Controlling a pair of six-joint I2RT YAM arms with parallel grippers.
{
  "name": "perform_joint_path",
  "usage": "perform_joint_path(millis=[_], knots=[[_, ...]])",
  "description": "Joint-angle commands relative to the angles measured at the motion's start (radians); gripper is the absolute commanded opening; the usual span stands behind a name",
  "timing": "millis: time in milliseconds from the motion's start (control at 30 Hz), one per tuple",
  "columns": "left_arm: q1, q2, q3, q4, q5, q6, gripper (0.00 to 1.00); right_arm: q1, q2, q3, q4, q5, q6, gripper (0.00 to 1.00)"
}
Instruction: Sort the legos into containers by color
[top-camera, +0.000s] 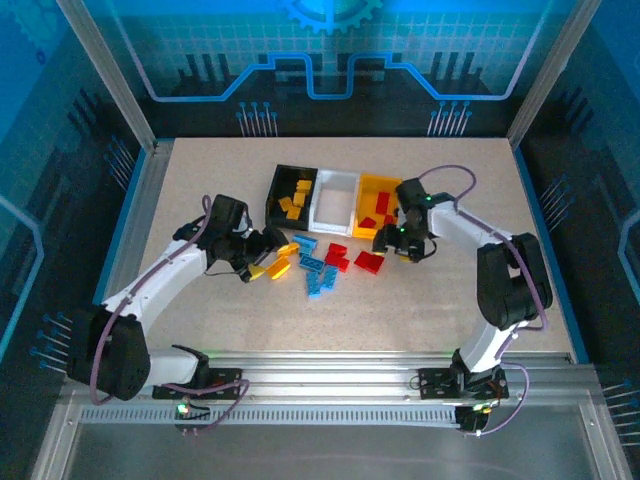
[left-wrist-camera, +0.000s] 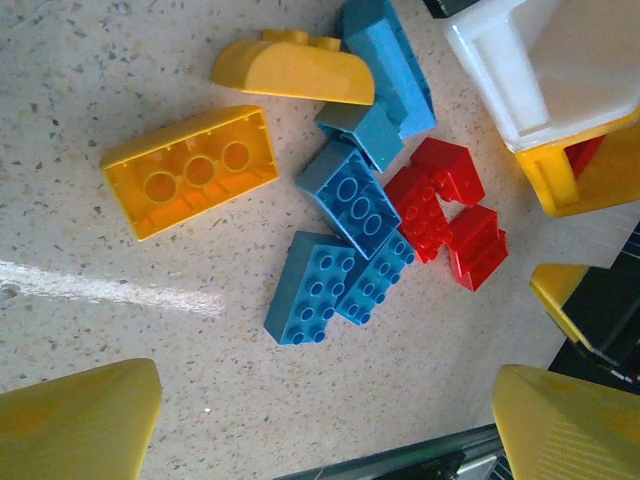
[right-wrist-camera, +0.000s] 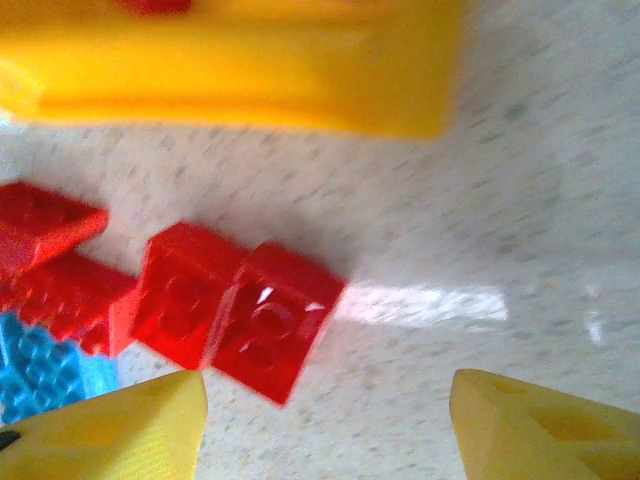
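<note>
Three containers stand in a row: a black bin (top-camera: 277, 192) holding yellow legos, a white bin (top-camera: 335, 200), and an orange-yellow bin (top-camera: 364, 190) holding red legos. In front of them lie loose yellow legos (top-camera: 278, 266), blue legos (top-camera: 318, 272) and red legos (top-camera: 352, 258). My left gripper (top-camera: 266, 248) is open over bare table (left-wrist-camera: 325, 430). Ahead of it are an upturned yellow brick (left-wrist-camera: 190, 170), blue bricks (left-wrist-camera: 350, 200) and red bricks (left-wrist-camera: 445, 210). My right gripper (top-camera: 398, 247) is open (right-wrist-camera: 325, 420). A red brick (right-wrist-camera: 270, 320) lies just ahead of its left finger.
The white bin's corner (left-wrist-camera: 540, 60) and the orange-yellow bin's rim (left-wrist-camera: 590, 175) sit at the right of the left wrist view. The orange-yellow bin's wall (right-wrist-camera: 230, 70) runs across the top of the right wrist view. A metal frame borders the table (top-camera: 200, 180).
</note>
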Motion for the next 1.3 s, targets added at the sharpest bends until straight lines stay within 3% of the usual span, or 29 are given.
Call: perform_joint_path(millis=[0,433,600,767,967,1267], knots=[[0.006,-0.024,-0.012,0.025,0.026,-0.019,0.87,0.034,0.039,0.001,-0.001,-0.007,0.054,0.66],[0.008,-0.1,-0.069,-0.006,0.013,-0.009,0.88,0.05,0.175,0.049,-0.017,0.037,0.037,0.61],[0.009,-0.11,-0.089,0.012,0.013,-0.023,0.88,0.044,0.129,0.004,-0.028,0.069,0.021,0.59],[0.008,-0.09,-0.102,0.05,0.018,-0.042,0.88,0.02,0.059,-0.054,-0.015,0.087,-0.017,0.42],[0.008,-0.06,-0.082,0.056,0.025,-0.042,0.89,-0.003,0.071,-0.046,-0.006,0.067,-0.041,0.3],[0.008,-0.055,-0.061,0.036,0.016,-0.028,0.89,-0.006,-0.003,0.009,-0.071,0.05,-0.048,0.26]])
